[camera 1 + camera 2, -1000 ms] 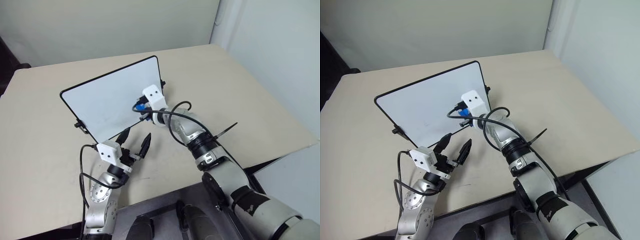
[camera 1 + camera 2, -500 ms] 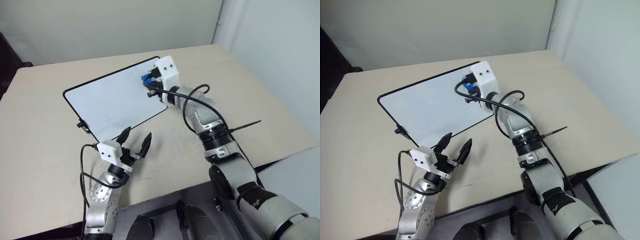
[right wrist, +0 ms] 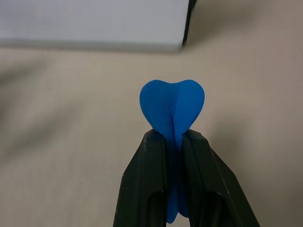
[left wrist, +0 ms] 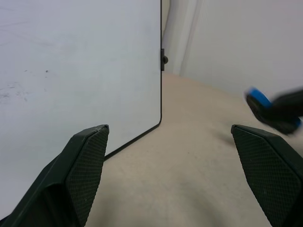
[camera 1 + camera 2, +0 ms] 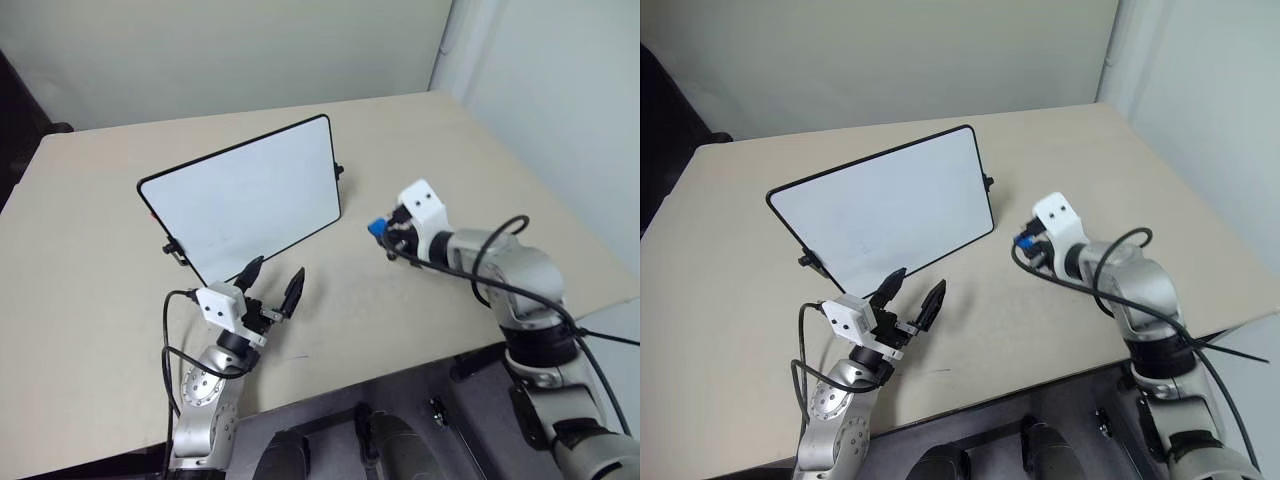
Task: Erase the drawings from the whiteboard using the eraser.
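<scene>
Right tool (image 3: 173, 142) angled down over table (image 5: 90, 250), clamped on eraser (image 3: 172, 106), eraser pointing toward whiteboard (image 5: 245, 200), left tool (image 5: 272, 285) spread wide.

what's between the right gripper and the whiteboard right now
Only bare table. In the left eye view the right gripper, shut on the eraser, sits apart from the whiteboard.

head pair: high, down on table (image 5: 420, 130) | wrists: close, low, share whiteboard (image 4: 80, 61)

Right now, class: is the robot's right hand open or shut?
Shut. Its right hand pinches the blue eraser between both black fingers, squeezing it so it bulges, above the table beside the whiteboard.
</scene>
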Available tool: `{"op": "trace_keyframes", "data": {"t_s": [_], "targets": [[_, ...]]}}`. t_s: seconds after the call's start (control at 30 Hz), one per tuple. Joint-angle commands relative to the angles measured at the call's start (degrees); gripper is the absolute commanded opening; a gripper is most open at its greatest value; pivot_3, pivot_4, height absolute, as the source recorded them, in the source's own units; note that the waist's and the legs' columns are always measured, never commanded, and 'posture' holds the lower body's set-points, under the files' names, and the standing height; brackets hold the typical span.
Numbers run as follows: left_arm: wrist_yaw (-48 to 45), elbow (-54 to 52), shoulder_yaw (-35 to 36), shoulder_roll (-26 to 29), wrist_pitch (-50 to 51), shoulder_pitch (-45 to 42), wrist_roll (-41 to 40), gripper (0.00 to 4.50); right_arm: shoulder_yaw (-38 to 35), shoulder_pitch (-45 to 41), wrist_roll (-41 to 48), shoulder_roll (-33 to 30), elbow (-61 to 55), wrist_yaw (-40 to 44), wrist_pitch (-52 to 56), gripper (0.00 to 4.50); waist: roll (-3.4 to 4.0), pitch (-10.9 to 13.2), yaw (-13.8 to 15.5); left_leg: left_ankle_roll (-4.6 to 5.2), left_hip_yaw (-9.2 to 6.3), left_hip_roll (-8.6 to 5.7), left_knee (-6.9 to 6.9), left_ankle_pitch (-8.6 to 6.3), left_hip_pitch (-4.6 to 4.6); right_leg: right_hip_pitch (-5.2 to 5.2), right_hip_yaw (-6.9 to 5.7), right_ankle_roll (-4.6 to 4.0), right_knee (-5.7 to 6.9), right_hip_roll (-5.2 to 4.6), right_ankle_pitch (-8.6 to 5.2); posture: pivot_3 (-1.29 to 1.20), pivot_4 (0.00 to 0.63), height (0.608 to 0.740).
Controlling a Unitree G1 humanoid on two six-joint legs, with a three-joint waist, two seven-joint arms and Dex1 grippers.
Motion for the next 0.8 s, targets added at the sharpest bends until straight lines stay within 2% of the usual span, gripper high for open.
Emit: {"op": "trace_keyframes", "data": {"t_s": [0.03,0.13,0.23,0.4,0.43,0.63,0.8], "targets": [[-1.1,0.3,-0.6,0.0,-0.8,-1.3,0.1,4.5,2.1,3.6,2.0,-1.1,-3.3,1.5,-1.5,0.56,0.02,0.0,-0.1,0.07,0.0,-0.07,-0.01,-0.04,0.17,0.21,-0.01,0.02,-0.04,0.01,0.01,0.0,0.15,0.74],[-1.7,1.1,-0.8,0.0,-0.7,-2.1,0.0,4.5,1.8,6.1,2.1,-0.8,-2.3,1.4,-5.6,1.49,0.12,0.1,-0.2,0.25,-0.22,-0.34,-0.01,-0.11,0.63,0.73,0.01,0.16,-0.2,0.02,-0.06,0.0,0.15,0.74],[-1.8,1.6,-0.9,-0.1,-0.7,-2.6,0.1,4.5,1.1,7.4,2.2,-1.6,-1.8,1.4,-7.9,2.58,0.16,0.1,-0.2,0.46,-0.62,-0.55,-0.02,0.01,0.55,0.93,-0.04,0.27,-1.0,0.07,-0.05,0.0,0.15,0.74],[-2.0,2.1,-1.0,-0.2,-0.6,-3.1,0.1,4.5,-1.1,8.8,2.0,-2.4,-1.8,0.9,-11.5,4.35,0.17,0.1,-0.3,0.46,-0.66,-0.7,0.01,0.01,0.56,1.15,0.05,0.46,-1.46,-0.02,-0.07,0.0,0.15,0.74],[-2.0,2.2,-1.1,-0.3,-0.6,-3.2,0.1,4.5,-1.6,9.2,1.8,-2.6,-2.0,0.9,-13.2,4.47,0.18,0.1,-0.2,0.47,-0.66,-0.69,0.01,0.0,0.5,1.16,0.06,0.56,-1.58,-0.03,-0.01,0.0,0.15,0.74],[-2.0,3.2,-1.4,-0.9,-0.9,-4.0,0.4,4.5,-10.6,11.9,7.4,1.7,-5.4,2.1,-24.1,4.47,0.25,0.1,0.1,0.93,-0.61,-0.72,0.01,-0.52,0.37,1.13,0.15,0.96,-1.79,-0.13,0.32,0.0,0.15,0.74],[-2.0,3.2,-1.3,-0.8,-1.0,-4.2,0.3,4.5,-12.0,14.5,11.4,7.9,-7.4,2.7,-32.9,4.47,0.29,0.1,0.5,0.99,-0.6,-0.66,-0.15,-0.77,0.38,0.88,0.13,0.71,-1.74,-0.06,0.07,0.0,0.15,0.74]]}}
